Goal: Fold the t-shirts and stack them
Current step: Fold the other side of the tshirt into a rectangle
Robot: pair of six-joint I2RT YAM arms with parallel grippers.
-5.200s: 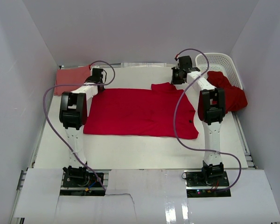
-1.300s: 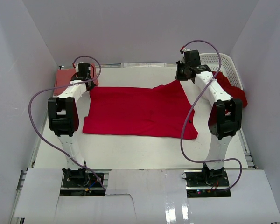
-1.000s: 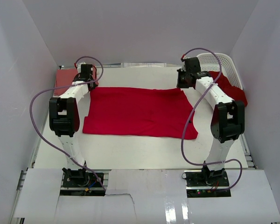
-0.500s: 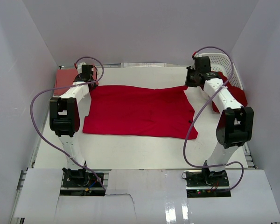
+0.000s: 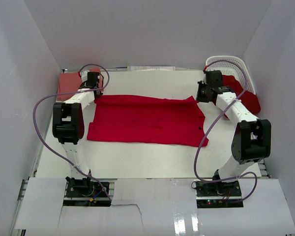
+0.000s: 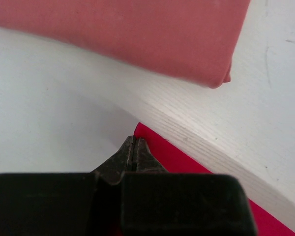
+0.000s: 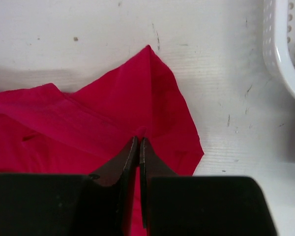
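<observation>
A: Start from the near edge. What lies there?

B: Bare white table (image 5: 137, 160) in front of the arm bases. Beyond that strip a crimson t-shirt (image 5: 145, 120) lies spread flat across the middle, its long side running left to right.

A: And the arms?

B: Both reach over to its far edge. The left gripper (image 6: 133, 142) sits at the far left corner with its fingers pressed together. The left wrist view shows the red corner running out from under the tips, so it is pinching the cloth there.

A: The right one?

B: The right gripper (image 7: 138, 141) is at the far right corner, fingers closed on the same shirt. A raised crease runs away from the tips to the pointed corner of the cloth.

A: Anything further back?

B: At far left, just beyond the left gripper, a salmon-pink t-shirt (image 6: 137, 34) lies folded, apart from the crimson one. At far right stands a white lattice basket (image 5: 236, 63), with crumpled red t-shirts (image 5: 243, 98) heaped at its near end and spilling out onto the table.
</observation>
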